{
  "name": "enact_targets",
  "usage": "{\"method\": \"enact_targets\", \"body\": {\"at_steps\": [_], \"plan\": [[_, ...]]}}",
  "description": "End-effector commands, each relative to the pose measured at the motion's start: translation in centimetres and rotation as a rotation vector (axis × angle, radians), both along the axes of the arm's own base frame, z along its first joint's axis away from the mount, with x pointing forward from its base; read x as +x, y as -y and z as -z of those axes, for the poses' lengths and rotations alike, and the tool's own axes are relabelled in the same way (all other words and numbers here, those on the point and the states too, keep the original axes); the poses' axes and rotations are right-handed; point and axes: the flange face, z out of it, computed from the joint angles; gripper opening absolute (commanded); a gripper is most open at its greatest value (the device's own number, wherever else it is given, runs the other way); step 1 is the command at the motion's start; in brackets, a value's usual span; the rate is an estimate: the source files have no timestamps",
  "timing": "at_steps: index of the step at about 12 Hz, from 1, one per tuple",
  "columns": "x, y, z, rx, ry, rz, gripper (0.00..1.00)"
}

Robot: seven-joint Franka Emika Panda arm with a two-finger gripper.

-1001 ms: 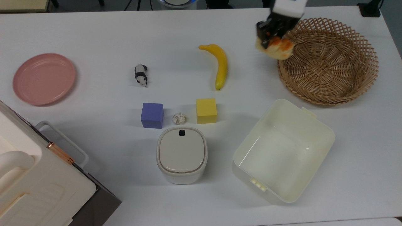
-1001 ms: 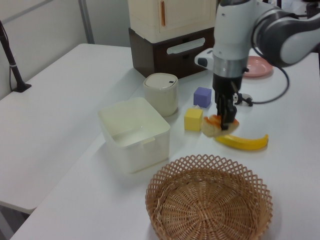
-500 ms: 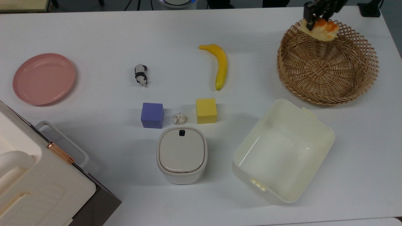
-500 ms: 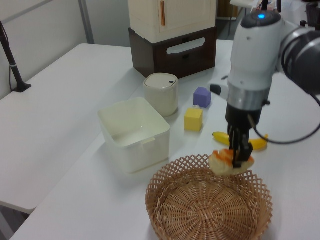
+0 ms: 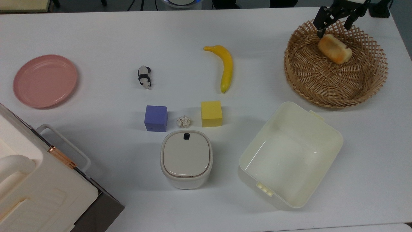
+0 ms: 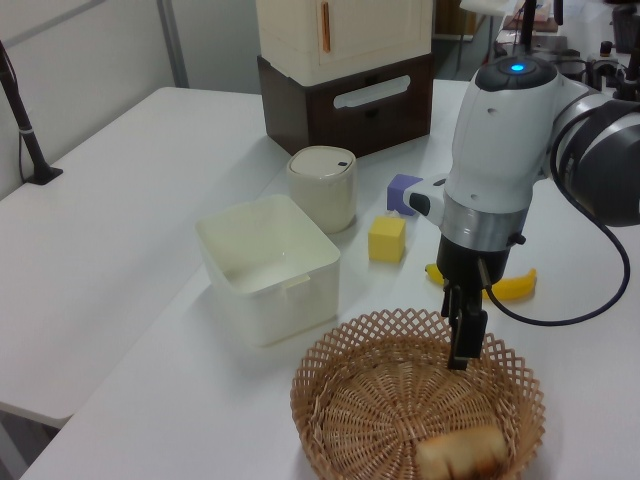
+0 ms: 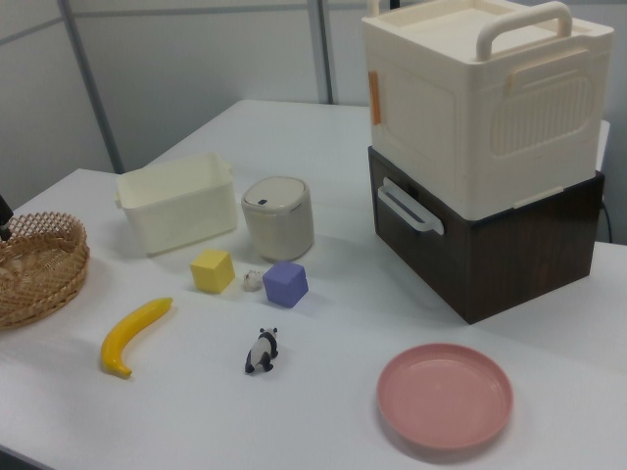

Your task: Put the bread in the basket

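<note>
The bread [image 5: 334,49], an orange-brown toy loaf, lies free inside the wicker basket [image 5: 379,66] toward the top view's upper side. In the left view the bread [image 6: 462,452] rests on the near part of the basket [image 6: 330,362] floor. My gripper [image 5: 335,23] hangs just above the basket's far rim in the top view. It is open, its fingers spread and holding nothing. The left view shows the gripper [image 6: 464,340] pointing down over the basket's far part, above and apart from the loaf. The basket [image 7: 39,279] also sits at the right view's left edge.
A cream tub [image 5: 291,105] stands just below the basket in the top view. A banana [image 5: 226,66], yellow cube [image 5: 211,113], purple cube [image 5: 156,118], toy panda [image 5: 144,76] and lidded bin [image 5: 186,158] fill the middle. A pink plate [image 5: 19,75] lies far left.
My gripper carried the bread from beside the basket's rim to over the basket and let it go. The loaf dropped onto the basket floor and the fingers spread.
</note>
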Motion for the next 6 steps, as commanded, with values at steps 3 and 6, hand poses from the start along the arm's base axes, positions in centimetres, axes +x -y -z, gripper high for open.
{"method": "enact_targets", "body": {"at_steps": [3, 6], "plan": [[6.6, 9.3, -3.0, -0.07, -0.036, 0.181, 1.0], [11.7, 20.5, -5.3, -0.144, -0.05, 0.243, 1.0]]}}
